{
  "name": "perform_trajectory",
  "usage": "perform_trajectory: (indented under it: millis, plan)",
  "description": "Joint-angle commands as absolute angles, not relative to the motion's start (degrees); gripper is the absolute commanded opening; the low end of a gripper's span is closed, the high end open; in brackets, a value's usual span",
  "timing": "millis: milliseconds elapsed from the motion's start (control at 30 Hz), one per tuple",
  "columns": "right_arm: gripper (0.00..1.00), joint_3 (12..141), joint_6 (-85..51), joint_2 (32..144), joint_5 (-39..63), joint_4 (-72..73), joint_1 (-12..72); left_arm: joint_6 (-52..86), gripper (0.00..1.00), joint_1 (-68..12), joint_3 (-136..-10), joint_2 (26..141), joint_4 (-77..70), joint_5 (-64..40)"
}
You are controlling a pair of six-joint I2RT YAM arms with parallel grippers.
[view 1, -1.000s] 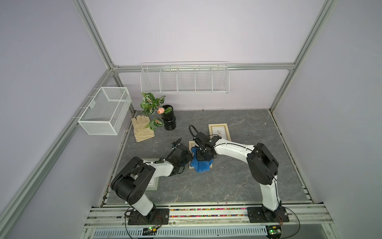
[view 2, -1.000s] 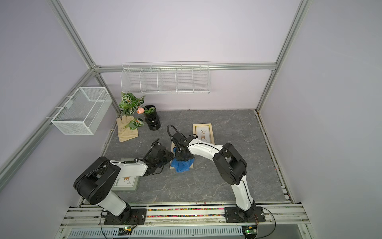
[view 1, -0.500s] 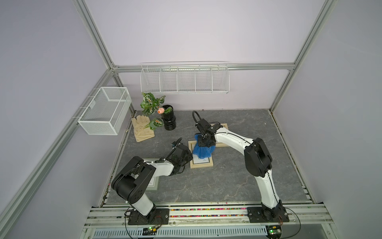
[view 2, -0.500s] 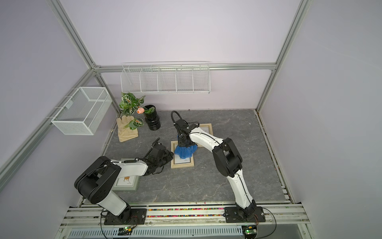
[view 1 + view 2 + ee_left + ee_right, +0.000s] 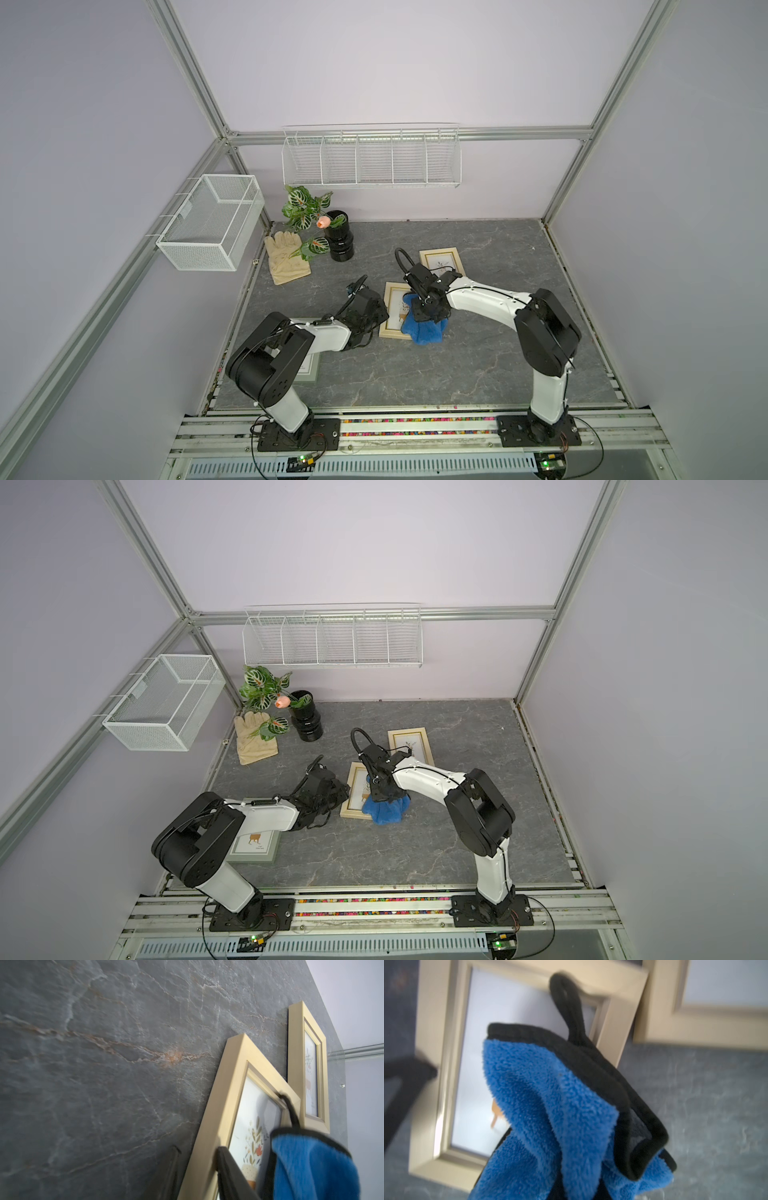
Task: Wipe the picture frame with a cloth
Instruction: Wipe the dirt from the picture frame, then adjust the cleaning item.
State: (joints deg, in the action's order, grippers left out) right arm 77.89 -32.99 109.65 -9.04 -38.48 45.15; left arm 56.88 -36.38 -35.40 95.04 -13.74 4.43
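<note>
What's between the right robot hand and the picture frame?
The blue cloth. The right gripper pinches it from above, and it drapes over part of the gold picture frame. The right wrist view and both top views show this.

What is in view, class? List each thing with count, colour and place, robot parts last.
cloth: one, blue with black edging, over the centre frame's right side.
centre frame: one, gold, table centre.
second frame: one, gold, just beyond it.
third frame: one, grey-green, under the left arm.
glove: one, beige, back left.
vase: one, black, with leafy plant, beside glove.
mesh basket: one, white, left wall.
wire rack: one, white, back wall.
table: one, grey marbled.
right gripper: shut on cloth.
left gripper: astride centre frame's edge.
</note>
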Motion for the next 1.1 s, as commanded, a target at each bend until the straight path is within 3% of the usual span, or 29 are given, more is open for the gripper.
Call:
perform_trajectory:
  millis: [0,233,667,833,1067]
  plan:
    - [0.08,77.5,-33.6,109.8,-7.2,-39.4,44.5,56.3,0.35,-36.2,-31.0,100.4,10.0,3.6]
    - [0.07,81.6,-31.9,106.0,-3.1,-37.1,42.3,49.6,0.42,-36.2,-37.4,95.6,15.9,1.7]
    - [0.08,60.3,-35.9,87.7,6.8,-20.8,34.8,41.2,0.68,-36.3,-51.1,86.0,23.8,1.1]
    - [0.08,55.5,-39.7,84.2,11.0,-13.6,33.3,38.5,0.7,-37.2,-45.3,76.5,14.9,-2.5]
    - [0.08,52.4,-45.8,83.0,16.6,-3.8,33.4,33.9,0.8,-47.0,-40.4,66.9,-0.3,-6.5]
